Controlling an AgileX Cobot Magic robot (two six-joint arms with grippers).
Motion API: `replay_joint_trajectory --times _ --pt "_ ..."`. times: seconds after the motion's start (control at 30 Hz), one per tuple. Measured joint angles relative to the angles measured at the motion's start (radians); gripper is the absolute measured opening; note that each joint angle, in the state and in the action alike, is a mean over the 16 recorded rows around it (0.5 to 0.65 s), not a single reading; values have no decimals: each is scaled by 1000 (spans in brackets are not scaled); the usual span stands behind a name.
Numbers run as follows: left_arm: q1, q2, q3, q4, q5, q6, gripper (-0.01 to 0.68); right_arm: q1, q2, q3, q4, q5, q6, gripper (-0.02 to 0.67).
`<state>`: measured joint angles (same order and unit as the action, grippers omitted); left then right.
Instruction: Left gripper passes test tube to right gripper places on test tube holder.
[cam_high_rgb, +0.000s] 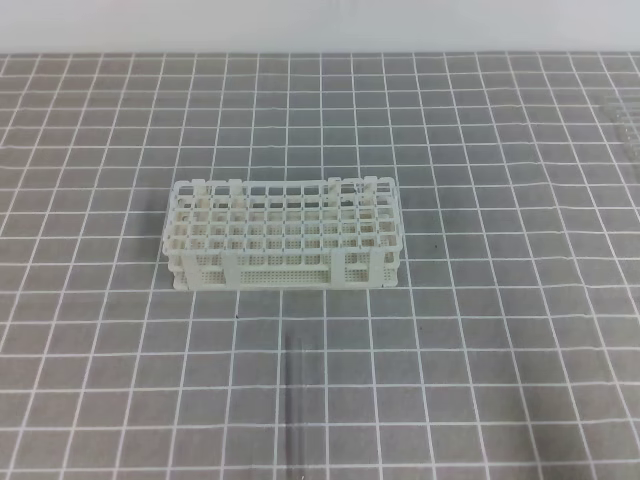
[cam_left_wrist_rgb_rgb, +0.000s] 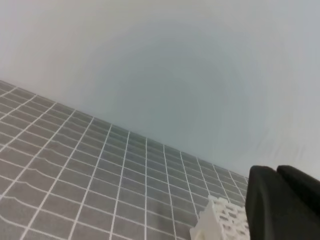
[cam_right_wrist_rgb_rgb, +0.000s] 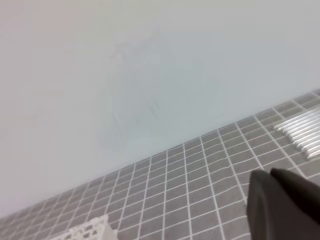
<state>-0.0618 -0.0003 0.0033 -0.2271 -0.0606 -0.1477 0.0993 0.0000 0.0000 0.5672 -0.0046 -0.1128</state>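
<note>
The white test tube holder (cam_high_rgb: 283, 236) stands in the middle of the grey gridded mat. A slim clear test tube (cam_high_rgb: 291, 400) lies on the mat in front of it, pointing toward the near edge. Only a sliver of the right arm shows in the exterior high view. In the left wrist view, the left gripper (cam_left_wrist_rgb_rgb: 276, 171) sits at the lower right with its black fingers pressed together and nothing between them, and a corner of the holder (cam_left_wrist_rgb_rgb: 221, 223) lies just left of it. The right gripper (cam_right_wrist_rgb_rgb: 270, 173) looks the same, shut and empty, and the holder's corner (cam_right_wrist_rgb_rgb: 90, 231) sits far off at the lower left.
Several more clear tubes (cam_right_wrist_rgb_rgb: 303, 132) lie side by side on the mat at the far right, faintly seen as tubes (cam_high_rgb: 625, 118) in the exterior high view. A pale wall bounds the mat's far edge.
</note>
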Motion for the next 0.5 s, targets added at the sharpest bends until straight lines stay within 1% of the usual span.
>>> replay_joint_trajectory --times 0.2,0.33,0.5 --pt "0 39 -22 -1 57 -53 -2 0 1 -9 60 10 -1 -21" --pt "0 111 -90 -1 133 -45 -3 0 15 -49 61 68 -3 -21" --pt "0 252 -223 -4 287 -17 -3 0 78 -147 26 206 -5 -21"
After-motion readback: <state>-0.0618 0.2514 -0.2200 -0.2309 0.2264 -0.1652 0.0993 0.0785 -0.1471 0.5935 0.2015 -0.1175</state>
